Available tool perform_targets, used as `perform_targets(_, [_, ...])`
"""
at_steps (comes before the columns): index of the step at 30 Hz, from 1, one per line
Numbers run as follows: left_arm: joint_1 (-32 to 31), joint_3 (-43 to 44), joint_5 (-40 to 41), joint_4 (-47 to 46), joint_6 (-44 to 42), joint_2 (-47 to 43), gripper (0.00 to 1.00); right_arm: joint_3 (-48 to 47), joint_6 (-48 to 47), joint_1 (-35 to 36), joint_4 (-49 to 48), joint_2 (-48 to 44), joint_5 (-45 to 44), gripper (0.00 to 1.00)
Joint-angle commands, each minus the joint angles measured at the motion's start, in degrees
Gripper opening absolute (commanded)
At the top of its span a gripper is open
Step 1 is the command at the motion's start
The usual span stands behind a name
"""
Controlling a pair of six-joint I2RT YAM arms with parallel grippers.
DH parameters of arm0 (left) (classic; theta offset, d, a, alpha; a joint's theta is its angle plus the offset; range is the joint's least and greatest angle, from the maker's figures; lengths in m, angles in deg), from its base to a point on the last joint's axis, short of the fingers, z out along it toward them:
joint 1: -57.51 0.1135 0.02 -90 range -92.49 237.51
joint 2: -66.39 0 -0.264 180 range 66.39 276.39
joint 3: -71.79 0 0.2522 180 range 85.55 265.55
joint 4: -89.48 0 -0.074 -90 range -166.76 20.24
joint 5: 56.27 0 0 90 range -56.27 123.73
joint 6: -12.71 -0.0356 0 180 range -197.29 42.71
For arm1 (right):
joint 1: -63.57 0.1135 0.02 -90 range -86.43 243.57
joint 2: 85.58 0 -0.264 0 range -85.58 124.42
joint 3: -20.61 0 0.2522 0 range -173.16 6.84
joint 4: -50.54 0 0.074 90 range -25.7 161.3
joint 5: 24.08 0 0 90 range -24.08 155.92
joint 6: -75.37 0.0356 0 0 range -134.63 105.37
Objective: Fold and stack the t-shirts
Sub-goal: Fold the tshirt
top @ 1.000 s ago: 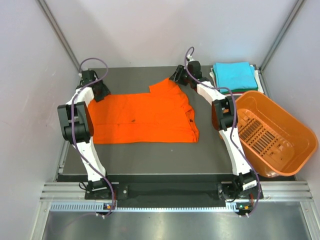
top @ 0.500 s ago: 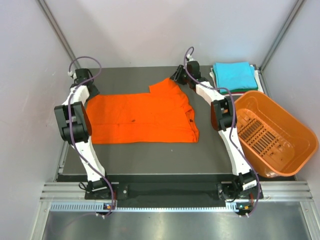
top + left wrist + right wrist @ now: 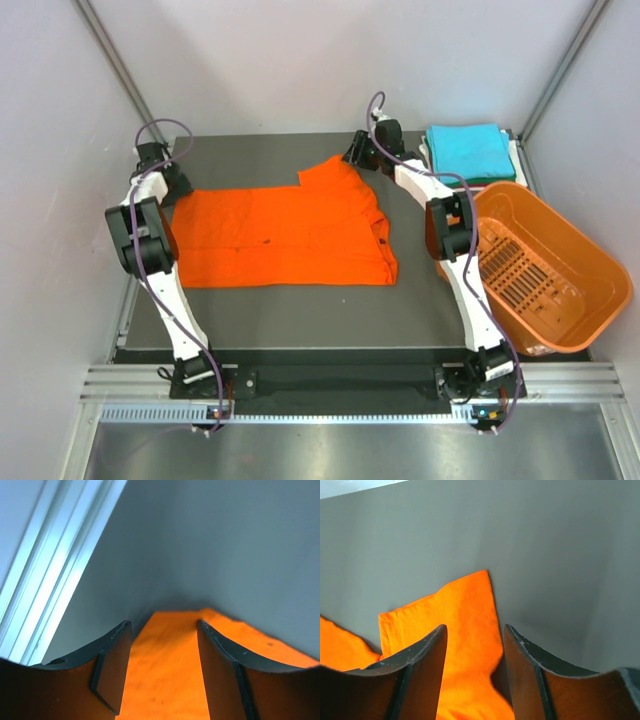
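**Left arm comes down at the hem's far corner; shirt lies flat for the fold**

Since a second ago the left arm has moved left and down to the cloth's far left corner, while the right arm has hardly shifted. The left fingers now stand apart and grip nothing. In the wrist view the orange t-shirt lies flat on the tabletop beneath and just beyond them, only its far left corner framed in the gap.

The right fingers are also spread, poised over the sleeve that juts toward the far edge. That sleeve rests on the tabletop between them, unpinched as far as the wrist view shows.

The shirt is spread sideways across the middle of the tabletop, hem to the left and neck to the right, probably so each arm can reach one end. Both sets of fingers sit at its far edge, which suggests the far corners are the next things to be grasped.

At the far right corner the turquoise t-shirt lies folded square, well apart from the orange one and marking where the stack grows. An orange basket stands just in front of it, tilted.
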State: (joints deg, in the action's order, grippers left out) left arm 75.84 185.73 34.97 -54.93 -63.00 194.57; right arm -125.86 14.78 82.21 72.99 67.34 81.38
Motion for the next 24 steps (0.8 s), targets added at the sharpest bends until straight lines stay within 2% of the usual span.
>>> perform_targets(1, [0.4,4.4,-4.9,1.1,-2.9,1.6,0.6,0.4,-3.3,-0.4,1.9,-5.4,0.1,0.5])
perform_targets(6, [0.4,5.9,-5.8,1.7,-4.3,3.2,0.59,0.4,-4.4,-0.4,3.4,-4.7,1.4,0.5])
perform_targets(10, [0.4,6.6,-8.5,1.7,-4.6,3.9,0.52,0.7,-4.9,-0.4,4.8,-4.1,2.6,0.49])
perform_targets(13, [0.4,7.0,-9.5,1.8,-4.2,4.3,0.4,1.6,-5.3,-0.4,4.6,-4.4,3.0,0.49])
perform_targets(14, [0.4,7.2,-10.1,1.9,-4.2,4.2,0.27,1.8,-5.7,-0.4,4.1,-4.4,3.1,0.49])
perform_targets(15, [0.4,7.6,-10.3,2.3,-4.2,4.1,0.2,1.9,-5.9,-0.4,3.7,-4.5,3.3,0.48])
perform_targets(16, [0.3,7.8,-10.3,2.4,-4.1,3.7,0.12,2.1,-5.9,-0.6,3.4,-4.6,3.3,0.46])
perform_targets(17, [0.3,8.1,-9.9,2.7,-3.9,3.4,0.0,2.1,-6.2,-0.6,3.0,-4.6,3.3,0.42])
perform_targets(18, [0.3,8.0,-9.9,2.7,-3.7,3.0,0.0,2.1,-6.3,-0.6,2.7,-4.6,3.3,0.37])
perform_targets(19, [0.4,8.0,-9.9,2.7,-3.4,2.3,0.0,2.5,-6.3,-0.9,2.3,-5.0,3.3,0.26])
perform_targets(21, [0.2,8.0,-9.2,2.6,-2.9,1.7,0.0,2.9,-5.9,-1.1,1.2,-5.4,3.1,0.16])
perform_targets(22, [0.2,8.0,-9.3,2.7,-2.6,1.5,0.0,2.9,-5.8,-1.3,1.2,-5.8,2.9,0.08])
perform_targets(24, [0.3,8.1,-9.1,3.3,-2.6,1.4,0.0,3.2,-5.9,-1.5,1.2,-6.3,2.6,0.0])
